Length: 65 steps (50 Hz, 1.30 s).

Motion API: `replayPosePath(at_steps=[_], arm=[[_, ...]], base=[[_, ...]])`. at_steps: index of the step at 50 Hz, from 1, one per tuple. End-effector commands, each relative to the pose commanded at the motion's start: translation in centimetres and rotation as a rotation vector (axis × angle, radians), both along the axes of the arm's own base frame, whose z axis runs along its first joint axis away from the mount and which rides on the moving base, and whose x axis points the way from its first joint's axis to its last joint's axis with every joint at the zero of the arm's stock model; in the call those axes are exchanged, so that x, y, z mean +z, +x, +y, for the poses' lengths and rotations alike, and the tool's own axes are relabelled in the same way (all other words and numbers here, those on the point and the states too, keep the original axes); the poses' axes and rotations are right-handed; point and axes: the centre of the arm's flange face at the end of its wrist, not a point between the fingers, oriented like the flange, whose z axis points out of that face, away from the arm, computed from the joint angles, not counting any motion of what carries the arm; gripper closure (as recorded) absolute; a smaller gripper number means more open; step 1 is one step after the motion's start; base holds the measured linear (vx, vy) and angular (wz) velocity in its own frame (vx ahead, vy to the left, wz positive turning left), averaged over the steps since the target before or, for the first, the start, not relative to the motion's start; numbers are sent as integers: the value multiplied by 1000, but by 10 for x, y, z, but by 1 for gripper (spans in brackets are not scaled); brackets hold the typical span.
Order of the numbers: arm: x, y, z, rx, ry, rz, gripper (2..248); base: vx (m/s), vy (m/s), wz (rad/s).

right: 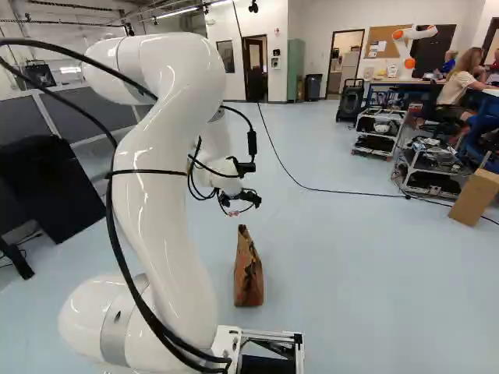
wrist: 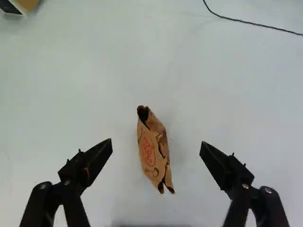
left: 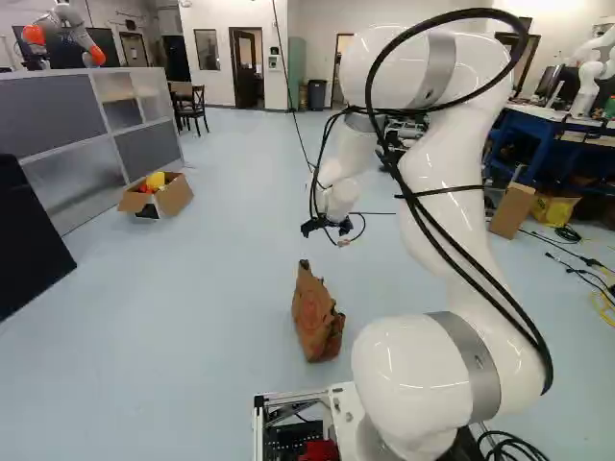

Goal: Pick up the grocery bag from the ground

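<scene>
Holding our gripper (left: 328, 230) wide open above the floor (left: 221, 317), we face the upright brown paper grocery bag (left: 313, 315) (contents hidden) below it; a cardboard box (left: 175, 198) beside the partition (left: 146, 144) holds yellow and red things.

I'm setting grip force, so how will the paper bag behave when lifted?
The bag will probably crumple where squeezed, since its paper looks thin and creased. It may be light, as its top looks pinched nearly flat. Standing tall and narrow, it might tip if nudged.

No legible txt; red print (wrist: 148, 150) on grocery bag (wrist: 147, 132) too sm.
</scene>
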Motion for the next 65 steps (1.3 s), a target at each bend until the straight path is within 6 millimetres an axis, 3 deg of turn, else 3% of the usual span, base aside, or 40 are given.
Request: replayPosePath(at_steps=[19, 42, 65], arm=[[-34, 27, 0, 0, 0, 123, 3], [-71, 26, 0, 0, 0, 284, 3], [-105, 31, 0, 0, 0, 331, 3]], base=[[0, 0, 0], [0, 0, 0], [0, 0, 0]])
